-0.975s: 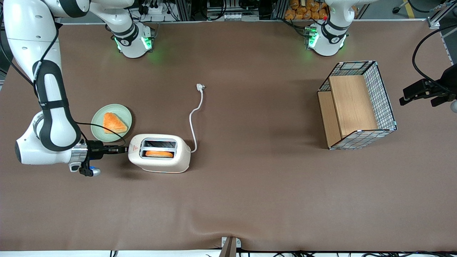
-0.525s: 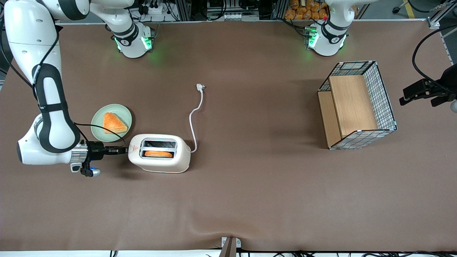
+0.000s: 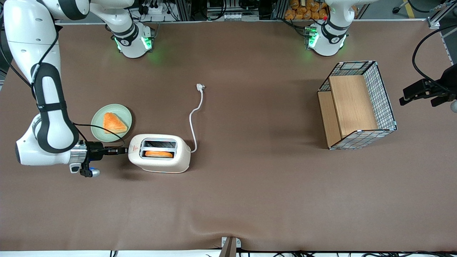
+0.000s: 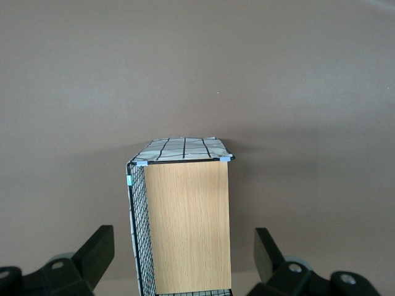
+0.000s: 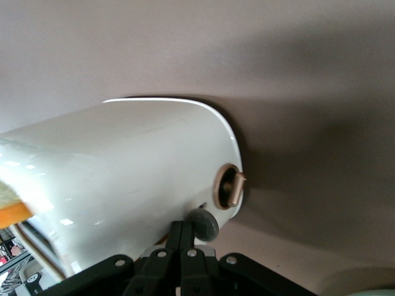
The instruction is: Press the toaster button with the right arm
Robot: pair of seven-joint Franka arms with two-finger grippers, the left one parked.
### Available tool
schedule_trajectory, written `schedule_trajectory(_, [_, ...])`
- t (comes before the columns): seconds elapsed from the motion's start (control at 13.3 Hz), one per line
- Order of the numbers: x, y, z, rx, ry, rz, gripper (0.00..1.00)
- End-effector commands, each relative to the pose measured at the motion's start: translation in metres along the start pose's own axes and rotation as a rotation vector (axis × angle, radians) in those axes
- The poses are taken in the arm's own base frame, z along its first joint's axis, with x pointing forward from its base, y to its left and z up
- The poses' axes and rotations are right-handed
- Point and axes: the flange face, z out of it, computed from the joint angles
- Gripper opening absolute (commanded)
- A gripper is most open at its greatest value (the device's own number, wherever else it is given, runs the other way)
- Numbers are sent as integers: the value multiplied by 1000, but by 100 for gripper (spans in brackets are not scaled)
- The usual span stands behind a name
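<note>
In the front view, the toaster button cannot be resolved: the end effector (image 3: 123,150) covers the narrow side of the toaster (image 3: 159,153) at its 9 o'clock. In the right wrist view, the toaster is cut off by the picture edge. The wire basket (image 4: 182,216) is likewise cut off in the left wrist view.

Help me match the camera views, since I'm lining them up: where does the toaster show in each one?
Front view: the toaster stands on the brown table, nearer to the camera than the green plate, with the gripper at its narrow end.
Right wrist view: the toaster fills much of the picture, with the gripper shut, close against it.
Left wrist view: not in it.
Shared landmark: the gripper at the toaster's narrow end.
</note>
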Motion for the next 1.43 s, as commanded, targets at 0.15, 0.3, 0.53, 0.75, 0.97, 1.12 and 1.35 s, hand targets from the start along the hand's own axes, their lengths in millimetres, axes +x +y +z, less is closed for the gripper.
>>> schedule_trajectory(0.15, [-16, -37, -57, -74, -4, -59, 0])
schedule_trajectory(0.3, [-26, -42, -83, -123, 7, -77, 2])
schedule_trajectory(0.53, [-40, -56, -126, -237, 33, -124, 100])
schedule_trajectory(0.75, [-62, -67, -165, -341, 49, -153, 100])
schedule_trajectory(0.97, [-87, -86, -200, -448, 77, -194, 100])
schedule_trajectory(1.12, [-102, -93, -220, -521, 92, -208, 100])
schedule_trajectory(1.35, [-131, -108, -248, -594, 130, -231, 100])
